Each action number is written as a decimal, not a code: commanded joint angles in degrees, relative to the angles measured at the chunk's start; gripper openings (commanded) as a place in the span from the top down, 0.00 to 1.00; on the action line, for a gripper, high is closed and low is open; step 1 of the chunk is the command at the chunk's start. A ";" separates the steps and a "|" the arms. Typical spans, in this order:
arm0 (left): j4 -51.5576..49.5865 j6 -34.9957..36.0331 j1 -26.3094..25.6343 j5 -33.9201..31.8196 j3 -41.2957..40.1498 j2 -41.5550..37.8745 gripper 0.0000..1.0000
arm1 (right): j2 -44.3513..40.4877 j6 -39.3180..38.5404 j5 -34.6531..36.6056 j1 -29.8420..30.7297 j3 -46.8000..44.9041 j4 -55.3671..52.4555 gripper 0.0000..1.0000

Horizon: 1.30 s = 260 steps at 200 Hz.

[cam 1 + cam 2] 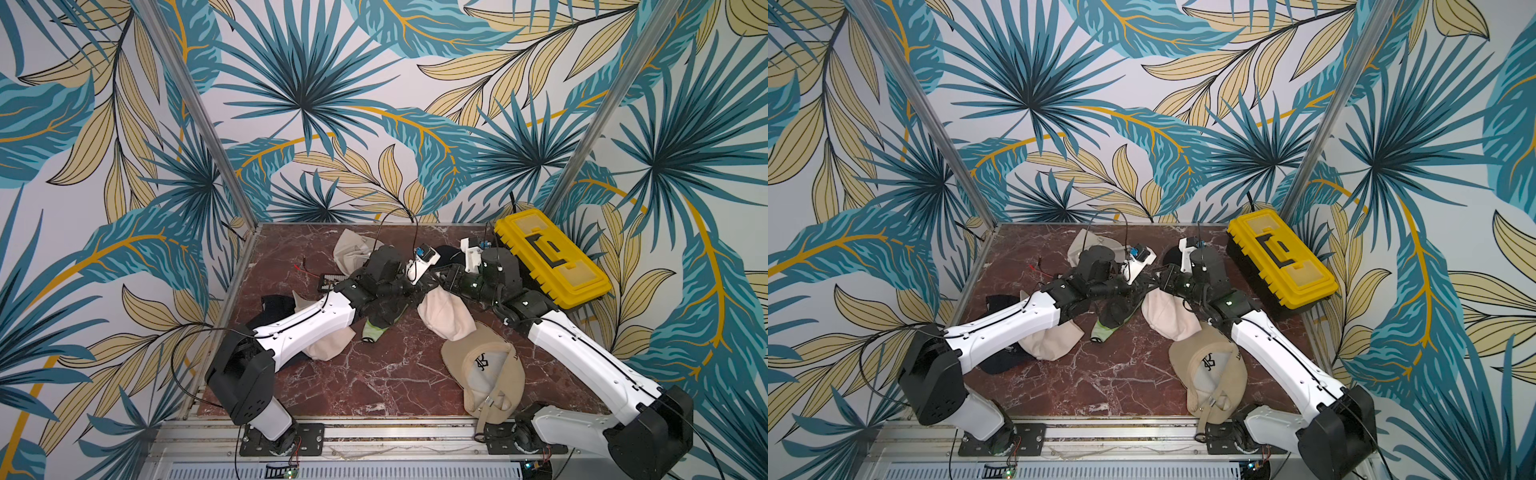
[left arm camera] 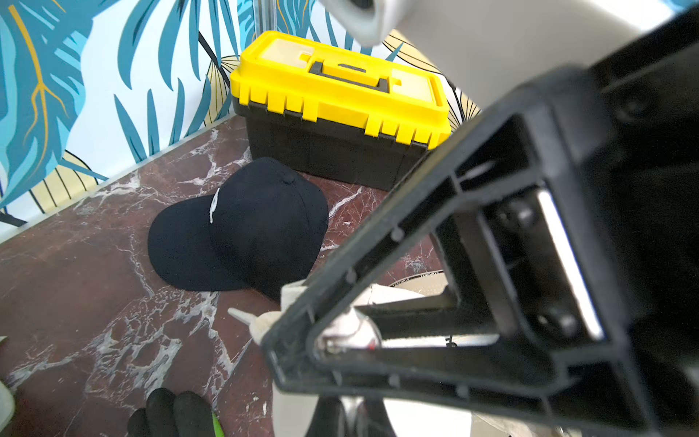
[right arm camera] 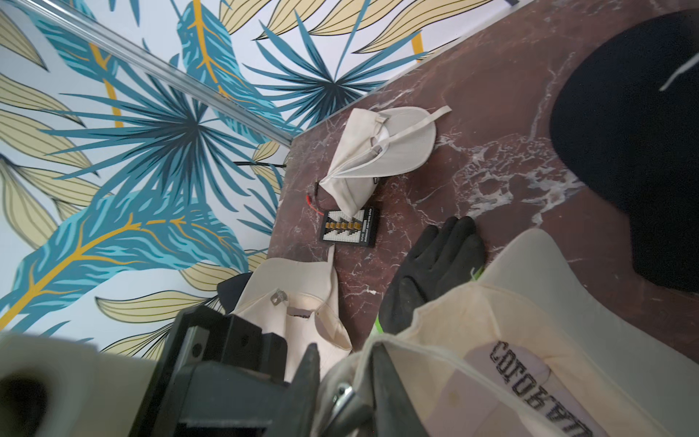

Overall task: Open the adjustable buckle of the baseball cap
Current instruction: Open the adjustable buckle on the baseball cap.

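1. Arms meet over the middle of the table [image 1: 374,382], at a cream cap [image 1: 446,320] that is held up there, with its inside label showing in the right wrist view.
2. Its buckle [image 3: 342,395], bright metal on the cream strap, sits between the fingers of the right gripper [image 3: 342,350], which are clamped on it.
3. The left gripper [image 2: 350,410] is at the same spot with its fingers together; whether they pinch cloth I cannot tell.
4. A black cap [image 2: 242,227] lies just beside the yellow toolbox [image 1: 548,257].
5. A dark glove [image 3: 431,265] lies on the table below the cream cap, and a tan cap [image 1: 482,365] lies near the right arm's base.
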 commanded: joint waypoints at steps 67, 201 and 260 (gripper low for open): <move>-2.03 -11.62 9.91 -7.47 -3.18 -0.33 1.00 | 1.32 -5.81 -18.86 -7.16 -1.20 5.74 0.82; -2.20 -9.75 12.24 -10.70 -6.26 -3.10 1.00 | -0.29 -14.76 -26.62 -11.19 -1.16 -1.26 0.68; -2.11 -7.18 12.29 -2.32 -5.15 -4.01 1.00 | -0.52 -11.24 -27.10 -11.10 -1.92 1.09 0.68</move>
